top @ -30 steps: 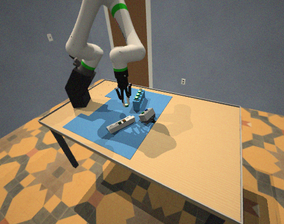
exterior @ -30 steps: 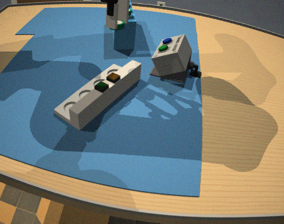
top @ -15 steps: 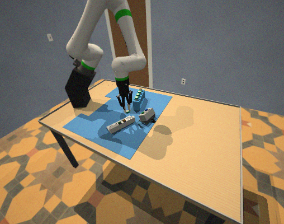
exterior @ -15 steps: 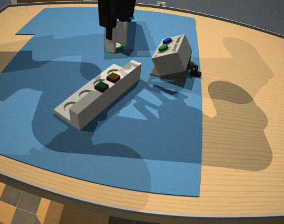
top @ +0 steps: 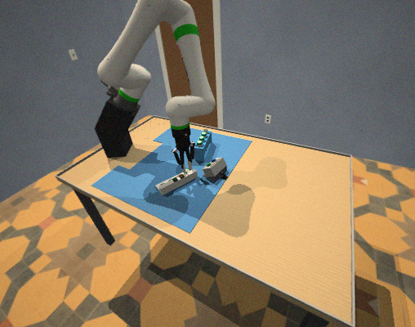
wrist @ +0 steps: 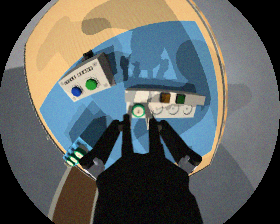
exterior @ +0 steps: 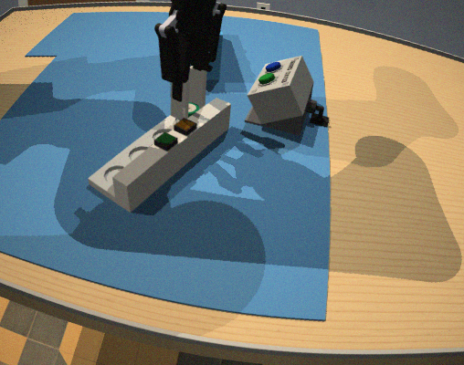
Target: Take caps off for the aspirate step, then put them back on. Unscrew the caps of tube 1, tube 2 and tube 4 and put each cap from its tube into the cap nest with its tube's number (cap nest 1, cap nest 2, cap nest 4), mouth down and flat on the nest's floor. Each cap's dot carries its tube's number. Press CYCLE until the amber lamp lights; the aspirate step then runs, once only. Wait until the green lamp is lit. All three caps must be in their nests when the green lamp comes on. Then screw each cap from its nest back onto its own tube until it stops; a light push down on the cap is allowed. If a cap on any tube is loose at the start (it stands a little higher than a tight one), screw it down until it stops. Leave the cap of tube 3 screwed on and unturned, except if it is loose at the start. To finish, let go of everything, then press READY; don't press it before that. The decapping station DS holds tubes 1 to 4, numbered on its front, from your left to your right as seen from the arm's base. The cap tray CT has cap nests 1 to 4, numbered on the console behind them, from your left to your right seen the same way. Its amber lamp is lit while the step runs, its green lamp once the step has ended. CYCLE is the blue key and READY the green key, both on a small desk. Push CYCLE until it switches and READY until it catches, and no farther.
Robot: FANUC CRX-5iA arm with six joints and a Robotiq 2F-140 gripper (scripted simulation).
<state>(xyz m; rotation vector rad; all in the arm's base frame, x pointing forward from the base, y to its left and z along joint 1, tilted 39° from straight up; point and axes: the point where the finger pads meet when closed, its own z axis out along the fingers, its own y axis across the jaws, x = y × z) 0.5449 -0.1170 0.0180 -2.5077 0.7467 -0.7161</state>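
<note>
Gripper point(exterior: 188, 104) pointing straight down over the far end of the cap tray point(exterior: 143, 182), fingers point(exterior: 176, 88) clamped on a green-rimmed white cap point(exterior: 193, 108), cap between the fingertips at the end nest, key desk point(exterior: 282, 94) just beside, decapping station point(top: 203, 146) behind.

High far top view, near low exterior view, down-facing wrist view, all sharing the blue mat point(top: 124, 181).
</note>
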